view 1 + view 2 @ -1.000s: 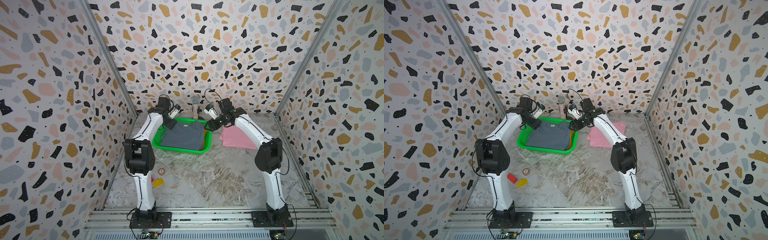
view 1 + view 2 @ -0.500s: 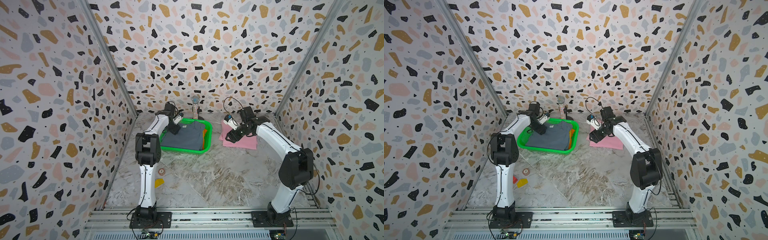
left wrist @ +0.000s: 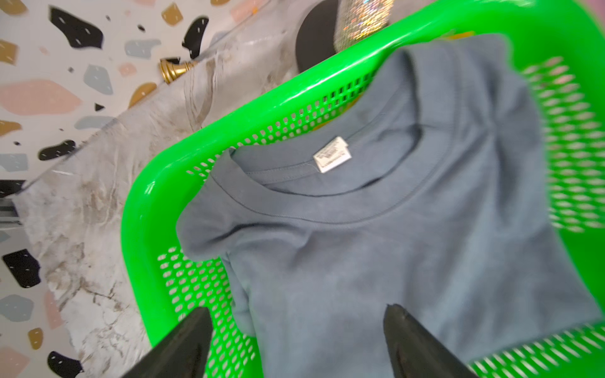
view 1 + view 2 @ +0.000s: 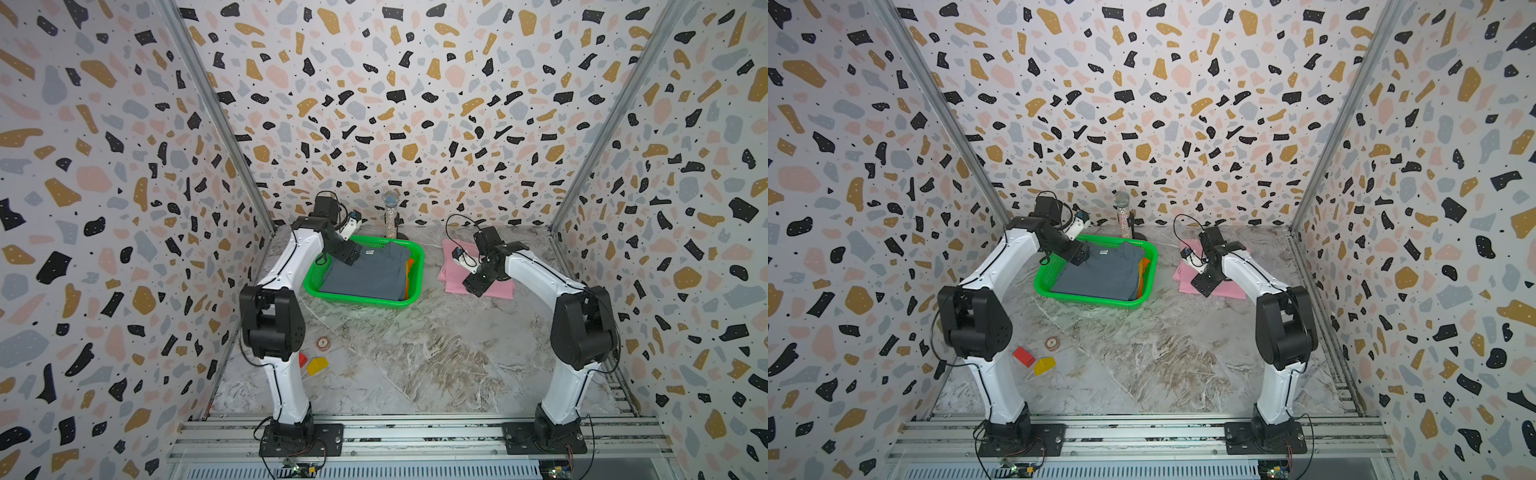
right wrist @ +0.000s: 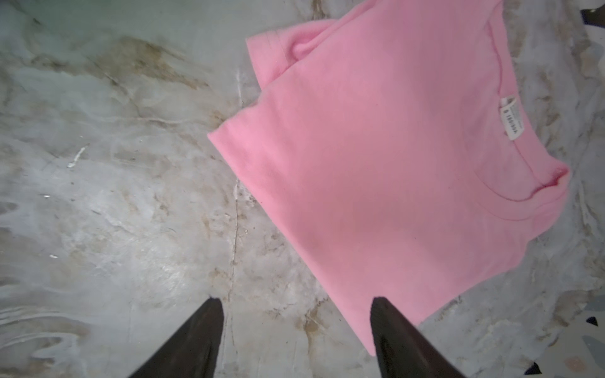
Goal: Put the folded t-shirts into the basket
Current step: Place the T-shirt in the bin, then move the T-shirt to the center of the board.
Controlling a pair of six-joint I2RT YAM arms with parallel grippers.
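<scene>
**Grey-blue shirt let go; right arm moved to the pink one**

Left gripper (image 3: 296, 314): jaws spread, nothing between them. It hangs above the side edge of the grey-blue t-shirt (image 3: 393, 245), which lies topmost inside the basket (image 3: 140, 212).

Right gripper (image 5: 296, 301): jaws spread, empty. A second ago it was at the basket with the left. It now hangs over the near edge of the pink t-shirt (image 5: 393, 163), which lies flat on the table (image 5: 98, 196), apart from the basket on the right-arm side.

Judgement: the grey-blue deposit is done and the pink pickup is starting.

Count:
- Basket: 1.
- Shirts inside: grey-blue 1, orange t-shirt (image 4: 410, 268) 1 (edge only). The mustard one is not clearly visible.
- Shirts outside: pink 1.
- Strays: microphone (image 4: 390, 216) 1, red block (image 4: 1023, 356) 1, yellow block (image 4: 1044, 365) 1.
</scene>
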